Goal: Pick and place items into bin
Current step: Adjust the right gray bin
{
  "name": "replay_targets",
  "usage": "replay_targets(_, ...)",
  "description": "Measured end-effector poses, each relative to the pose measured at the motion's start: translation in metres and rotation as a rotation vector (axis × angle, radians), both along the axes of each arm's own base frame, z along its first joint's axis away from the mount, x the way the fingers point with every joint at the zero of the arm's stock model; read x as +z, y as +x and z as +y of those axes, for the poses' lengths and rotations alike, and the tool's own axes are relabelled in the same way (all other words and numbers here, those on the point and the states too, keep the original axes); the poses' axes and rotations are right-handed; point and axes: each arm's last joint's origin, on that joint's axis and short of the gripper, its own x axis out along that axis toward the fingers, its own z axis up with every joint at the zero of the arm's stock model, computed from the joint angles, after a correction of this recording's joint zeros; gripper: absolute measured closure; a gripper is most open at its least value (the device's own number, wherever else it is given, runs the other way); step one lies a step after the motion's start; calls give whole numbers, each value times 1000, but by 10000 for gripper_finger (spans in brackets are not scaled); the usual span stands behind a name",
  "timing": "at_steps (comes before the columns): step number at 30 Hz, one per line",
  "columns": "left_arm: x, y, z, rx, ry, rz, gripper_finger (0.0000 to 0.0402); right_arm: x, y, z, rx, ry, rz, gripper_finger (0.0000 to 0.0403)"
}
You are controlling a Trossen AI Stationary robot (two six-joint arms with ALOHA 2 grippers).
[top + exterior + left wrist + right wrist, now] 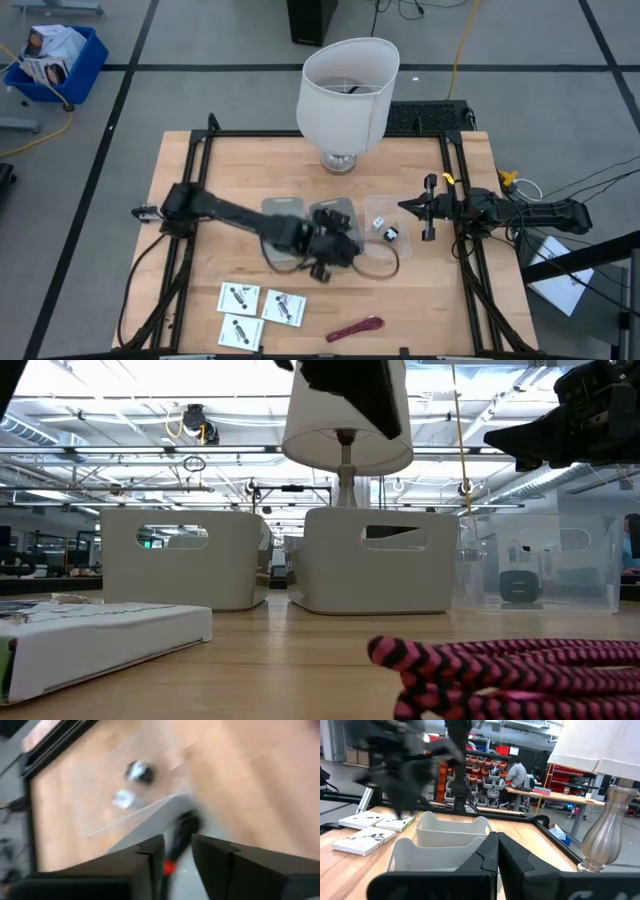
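- Your left claw [330, 250] is over the middle of the bench [180, 180], above the two grey bins [335, 212] that stand side by side.
- In the left wrist view its fingers [145, 860] stand a little apart, with the black cable [184, 832] showing in the gap. You cannot tell if they pinch it or only frame it, because the view is blurred.
- From above, the arm's own wire makes a loop over the bench just right of this claw.
- Your right claw [408, 208] waits at the right side of the bench, with its fingers [487, 852] pressed together and nothing between them.
- The tiny white-and-black block [384, 229] lies inside a clear bin [395, 215], between the grey bins and the right claw.
- The three white packets [258, 312] lie together at the near left of the bench.
- The red cable [355, 328] lies coiled at the near edge, right of the packets.
- The white lampshade [348, 82] stands at the far side of the bench.
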Motion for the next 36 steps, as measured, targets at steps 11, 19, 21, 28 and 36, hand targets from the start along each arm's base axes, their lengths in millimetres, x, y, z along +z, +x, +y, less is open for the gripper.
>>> replay_targets(11,-40,-3,-51,85,-78,41,397,1,0,0,5,15,-9,403)
replay_targets(19,-59,-6,-47,241,-100,-11,397,1,0,0,6,20,-11,403)
replay_targets(21,-69,-6,-47,251,-116,-30,396,1,0,0,6,20,-11,403)
replay_targets(28,-89,-13,-43,291,-106,-10,395,1,0,0,5,11,-10,403)
replay_targets(36,-93,-18,-35,356,-36,27,393,1,0,0,6,12,-10,403)
